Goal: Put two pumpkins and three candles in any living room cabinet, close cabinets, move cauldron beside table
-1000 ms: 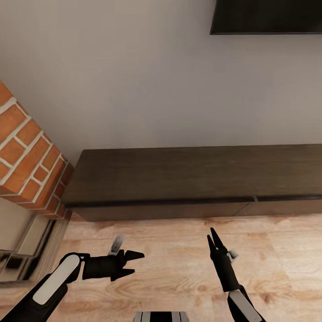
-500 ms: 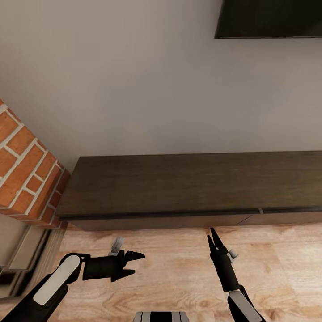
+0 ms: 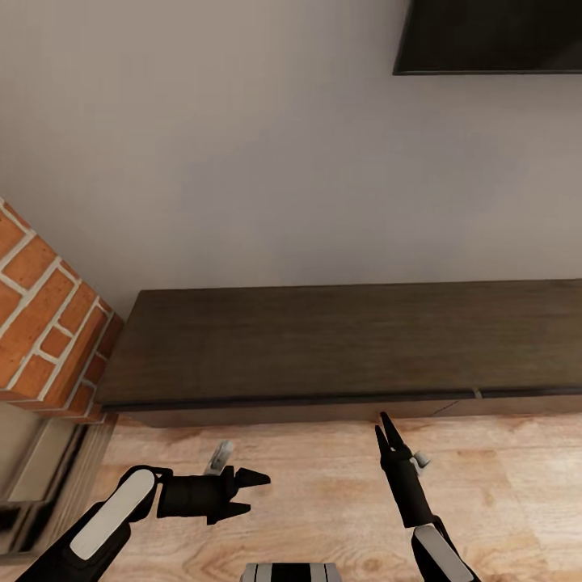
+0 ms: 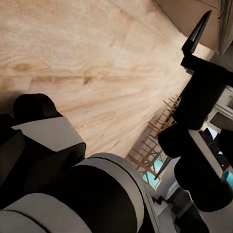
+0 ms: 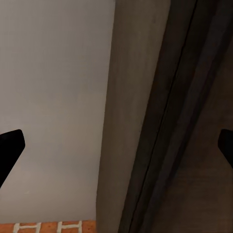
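We see pale wood-plank flooring (image 3: 323, 485), and standing on it at the far side, the long, low, dark-brown wooden cabinet (image 3: 323, 339).

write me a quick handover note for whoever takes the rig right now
Left gripper: open, empty, over the wood floor.
Right gripper: empty, pointing at the cabinet; in the right wrist view its fingertips stand wide apart, so open.
Cabinet: straight ahead against the wall, fronts look shut, top bare.
Done: nothing that can be confirmed here.
Left: pumpkins, candles and cauldron still to find, stow and place.
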Tool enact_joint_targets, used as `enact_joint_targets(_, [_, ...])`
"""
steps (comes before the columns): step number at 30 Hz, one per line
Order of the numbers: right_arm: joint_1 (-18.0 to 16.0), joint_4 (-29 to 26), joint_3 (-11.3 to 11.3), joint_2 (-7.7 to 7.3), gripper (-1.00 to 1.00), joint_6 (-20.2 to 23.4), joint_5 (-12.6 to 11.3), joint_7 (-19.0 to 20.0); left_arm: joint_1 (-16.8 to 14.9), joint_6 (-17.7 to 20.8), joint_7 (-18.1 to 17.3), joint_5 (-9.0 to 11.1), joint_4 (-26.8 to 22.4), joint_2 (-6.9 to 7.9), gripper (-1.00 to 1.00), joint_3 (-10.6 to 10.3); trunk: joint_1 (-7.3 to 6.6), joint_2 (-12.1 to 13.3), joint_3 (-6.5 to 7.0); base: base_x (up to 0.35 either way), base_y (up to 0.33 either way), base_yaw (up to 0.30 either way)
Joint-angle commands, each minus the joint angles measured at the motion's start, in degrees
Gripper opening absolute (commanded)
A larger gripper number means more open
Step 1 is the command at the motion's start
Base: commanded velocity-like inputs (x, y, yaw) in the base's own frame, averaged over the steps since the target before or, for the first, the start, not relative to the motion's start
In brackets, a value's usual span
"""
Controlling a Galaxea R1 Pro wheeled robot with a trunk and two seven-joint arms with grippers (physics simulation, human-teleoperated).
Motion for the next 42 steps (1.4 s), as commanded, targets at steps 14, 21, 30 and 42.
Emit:
enact_joint_targets(14, [0.0,0.2,-5.3,-0.17,1.00,-0.2,-0.3,-0.2,-0.1,0.0,-0.2,-0.1,-0.3,0.00,1.00,0.0,0.22,-0.4,-0.21,0.051,0.000,0.000])
enact_joint_targets(21, [0.0,0.2,-5.4,-0.10,1.00,-0.3,-0.3,-0.4,-0.1,0.0,-0.2,-0.1,-0.7,-0.06,1.00,0.3,1.76,-3.2,-1.47,0.000,0.000,0.000])
enact_joint_targets(30, [0.0,2.0,-5.4,-0.08,1.00,-0.3,-0.4,-0.5,-0.1,0.0,-0.2,-0.1,-0.7,-0.08,1.00,0.7,3.74,-6.8,-3.08,0.000,0.000,0.000])
enact_joint_targets(42, [0.0,2.5,-5.4,-0.09,1.00,-0.3,-0.4,-0.4,-0.1,-0.1,-0.2,4.7,-0.8,0.21,1.00,0.2,5.05,-9.2,-4.16,0.000,0.000,0.000])
